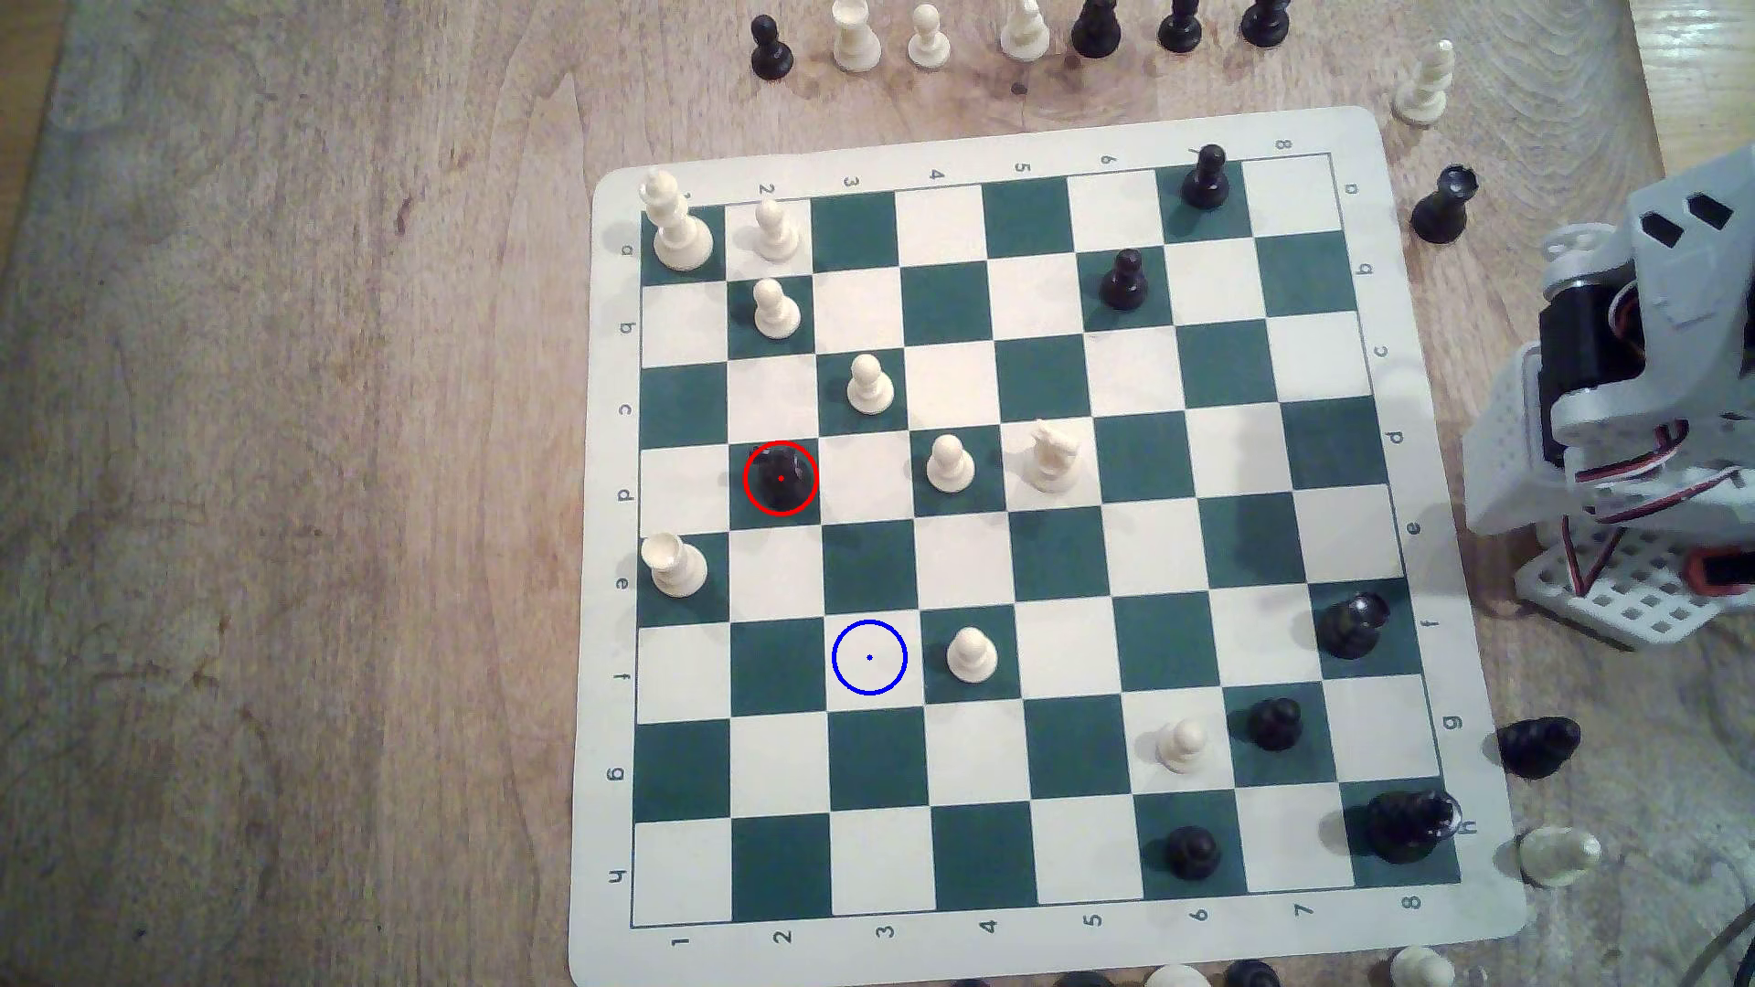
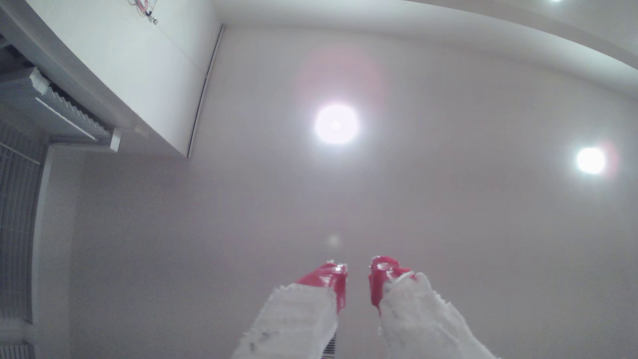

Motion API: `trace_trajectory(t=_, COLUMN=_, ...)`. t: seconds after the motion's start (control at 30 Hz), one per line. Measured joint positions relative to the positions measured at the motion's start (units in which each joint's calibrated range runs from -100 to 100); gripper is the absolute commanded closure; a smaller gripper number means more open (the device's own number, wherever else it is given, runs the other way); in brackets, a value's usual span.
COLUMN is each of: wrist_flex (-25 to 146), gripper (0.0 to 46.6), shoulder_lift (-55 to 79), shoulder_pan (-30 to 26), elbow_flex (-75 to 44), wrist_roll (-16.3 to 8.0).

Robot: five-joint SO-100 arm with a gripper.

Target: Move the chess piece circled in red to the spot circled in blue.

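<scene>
Pale wooden bench [image 1: 285, 474] carries a green-and-cream chess mat [image 1: 1007, 142], with captured pieces standing off the mat along its far edge and the exterior view's right. On the mat, the black knight [image 1: 781, 477] sits ringed in red on a green square in row d, column 2. The blue-ringed cream square [image 1: 869, 657] lies in row f, column 3, two rows nearer the camera and one column toward the exterior view's right, with a cream pawn [image 1: 971, 655] on the square just beside it. The arm [image 1: 1633, 399] stands folded at the exterior view's right, off the mat. In the wrist view the gripper [image 2: 357, 271] points at a white ceiling with lamps; its red-tipped fingers [image 2: 329, 278] stand slightly apart, holding nothing.
</scene>
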Motion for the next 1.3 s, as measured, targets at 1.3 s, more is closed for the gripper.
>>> trace_trajectory(t=1.3, wrist_flex=98.8, gripper=46.4, shoulder_lift=0.3, shoulder_pan=7.2, elbow_flex=-2.2, wrist_roll=-0.1)
